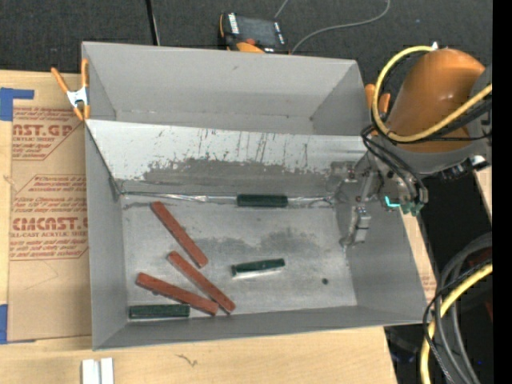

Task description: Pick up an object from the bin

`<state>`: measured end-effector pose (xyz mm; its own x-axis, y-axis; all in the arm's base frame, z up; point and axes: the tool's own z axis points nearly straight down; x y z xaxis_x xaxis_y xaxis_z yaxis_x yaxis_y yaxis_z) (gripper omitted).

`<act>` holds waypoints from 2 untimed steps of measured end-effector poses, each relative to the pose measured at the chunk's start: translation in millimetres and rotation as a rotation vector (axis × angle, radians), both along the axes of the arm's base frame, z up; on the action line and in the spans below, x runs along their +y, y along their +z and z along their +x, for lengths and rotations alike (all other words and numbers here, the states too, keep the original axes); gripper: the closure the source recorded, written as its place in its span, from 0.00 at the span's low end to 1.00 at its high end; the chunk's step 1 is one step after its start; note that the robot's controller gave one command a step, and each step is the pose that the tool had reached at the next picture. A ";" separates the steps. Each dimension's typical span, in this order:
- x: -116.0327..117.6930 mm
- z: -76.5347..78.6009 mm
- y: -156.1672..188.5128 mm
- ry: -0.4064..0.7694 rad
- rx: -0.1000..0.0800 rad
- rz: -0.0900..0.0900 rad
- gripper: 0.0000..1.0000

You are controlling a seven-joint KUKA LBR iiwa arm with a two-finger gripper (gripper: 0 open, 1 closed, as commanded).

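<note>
My gripper hangs over the right side of the bin, close to the right wall, above bare floor. Nothing shows in its grasp. The nearest things lie to its left. A dark green stick rests along the foot of the back wall. A second dark green stick lies flat near the middle of the floor, a little nearer the front. Both lie apart from the gripper.
Three reddish-brown sticks lie at the front left: one slanted, one below it, one near the front. A third dark green stick lies along the front wall. The arm with its orange cover and cables stands over the right rim.
</note>
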<state>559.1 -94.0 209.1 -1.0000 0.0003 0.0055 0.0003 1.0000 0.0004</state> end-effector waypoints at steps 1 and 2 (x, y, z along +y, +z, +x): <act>60.8 -33.1 -94.6 0.068 0.003 0.003 0.00; 97.4 -46.0 -140.9 -0.216 -0.001 0.000 0.00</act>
